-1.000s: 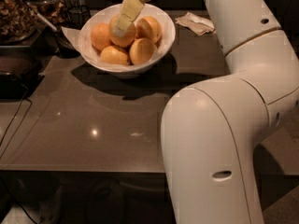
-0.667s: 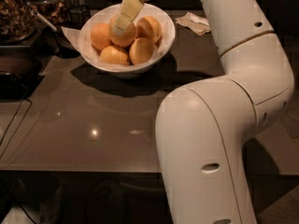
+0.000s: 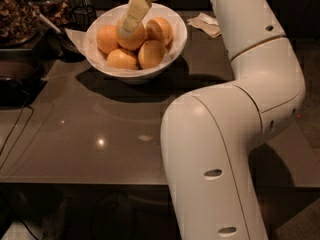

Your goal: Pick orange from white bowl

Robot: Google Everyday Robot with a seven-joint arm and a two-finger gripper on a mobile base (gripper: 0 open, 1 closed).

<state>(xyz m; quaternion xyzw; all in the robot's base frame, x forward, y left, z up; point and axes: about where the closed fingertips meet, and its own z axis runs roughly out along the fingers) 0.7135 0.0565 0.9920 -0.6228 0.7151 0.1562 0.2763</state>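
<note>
The white bowl stands at the back of the dark table and holds several oranges. The orange sits on top in the middle, among rounder ones on the left, at the front and at the back right. My gripper reaches down from the top edge and rests over the upper side of this middle orange, touching or nearly touching it. Its upper part is cut off by the frame.
My big white arm covers the right half of the grey table. A crumpled napkin lies right of the bowl. Dark containers of snacks and a black tray stand at the left, and a cable hangs off the left edge.
The arm's elbow has swung a little to the left. The gripper stays over the middle orange, and the fruit in the bowl has not visibly moved.
</note>
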